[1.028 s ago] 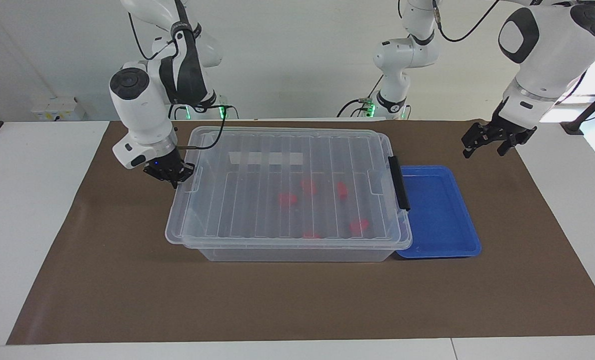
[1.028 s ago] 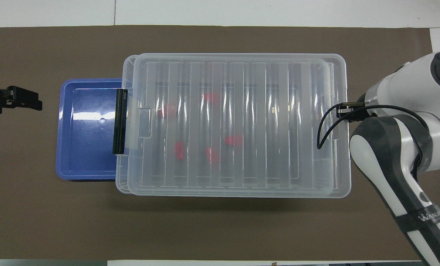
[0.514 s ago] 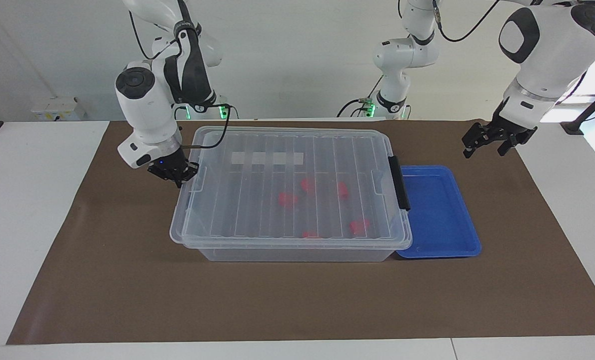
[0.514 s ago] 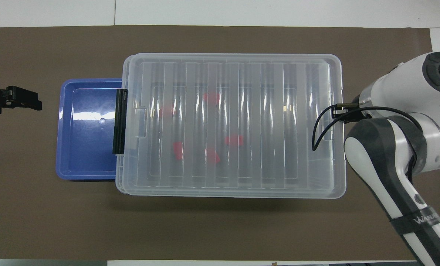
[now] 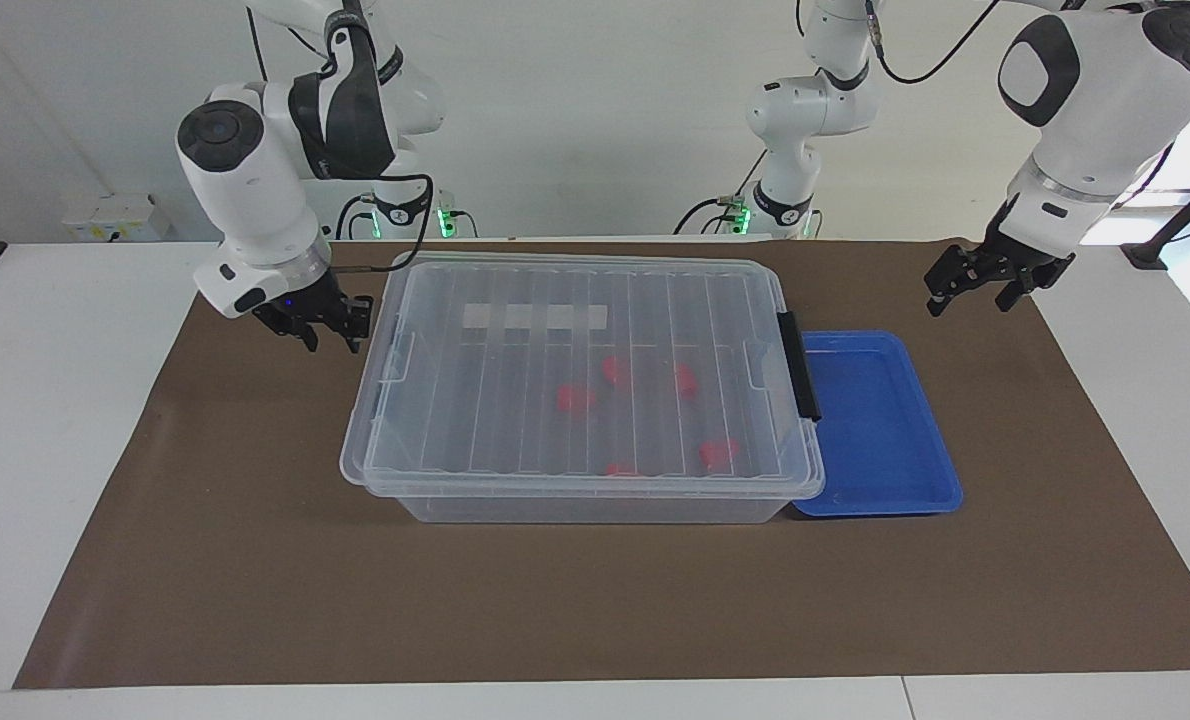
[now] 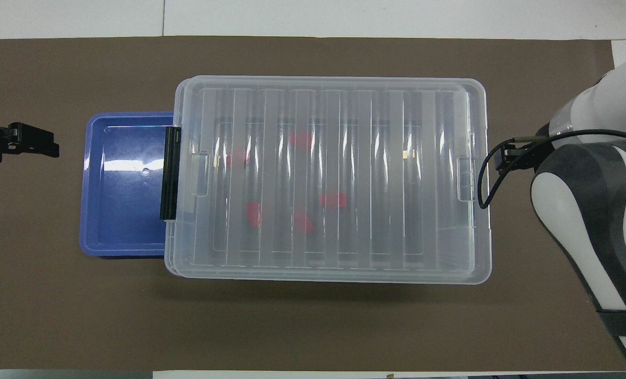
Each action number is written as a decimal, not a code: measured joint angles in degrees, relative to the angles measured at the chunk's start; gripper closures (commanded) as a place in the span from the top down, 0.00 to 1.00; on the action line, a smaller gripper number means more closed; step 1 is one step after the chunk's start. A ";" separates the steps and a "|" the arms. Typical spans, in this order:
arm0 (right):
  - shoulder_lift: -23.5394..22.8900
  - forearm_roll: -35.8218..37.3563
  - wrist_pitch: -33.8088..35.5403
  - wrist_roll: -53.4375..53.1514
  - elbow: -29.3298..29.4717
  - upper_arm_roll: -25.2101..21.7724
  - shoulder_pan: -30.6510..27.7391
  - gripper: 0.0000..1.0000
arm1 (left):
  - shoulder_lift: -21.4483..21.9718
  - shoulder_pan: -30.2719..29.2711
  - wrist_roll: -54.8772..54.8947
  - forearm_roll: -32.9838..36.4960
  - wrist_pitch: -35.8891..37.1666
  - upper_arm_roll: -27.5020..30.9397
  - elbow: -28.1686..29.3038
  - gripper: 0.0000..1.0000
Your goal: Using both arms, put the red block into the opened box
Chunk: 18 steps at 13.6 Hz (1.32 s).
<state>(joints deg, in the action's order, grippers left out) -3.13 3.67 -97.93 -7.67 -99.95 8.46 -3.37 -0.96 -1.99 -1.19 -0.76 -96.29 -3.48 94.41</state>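
The clear box [image 5: 595,505] stands mid-table with its ribbed lid [image 5: 515,420] lying flat on top. Several red blocks [image 5: 575,398] show through the lid, lying on the box floor [image 6: 333,200]. My right gripper [image 5: 327,338] hangs open just off the box's end toward the right arm's side, holding nothing and apart from the lid; in the overhead view it shows beside its own wrist. My left gripper [image 5: 970,300] waits open and holding nothing above the mat, off the blue tray's outer end [image 6: 50,147].
A shallow blue tray [image 5: 885,430] lies against the box's end with the black handle [image 5: 800,365], partly under the lid's edge. A brown mat [image 5: 255,560] covers the table.
The right gripper opened, let go of the lid's end and drew up and away from the box. The lid, raised at that end, settled flat. The left arm stayed still.
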 measured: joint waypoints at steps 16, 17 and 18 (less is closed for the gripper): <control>4.78 0.10 11.83 4.64 8.99 -6.05 1.06 1.00 | 0.00 0.00 0.00 0.00 0.00 0.00 0.00 1.00; 4.79 -0.33 11.76 4.64 9.12 -6.03 1.07 1.00 | 0.00 0.00 0.00 0.00 0.00 0.00 0.00 1.00; 4.80 -0.85 11.47 4.64 9.30 -6.03 1.09 1.00 | 0.00 0.00 0.00 0.00 0.00 0.00 0.00 1.00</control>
<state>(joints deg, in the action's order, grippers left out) 1.67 2.82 -86.46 -3.03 -90.66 2.43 -2.28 -0.96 -1.99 -1.19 -0.76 -96.29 -3.48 94.41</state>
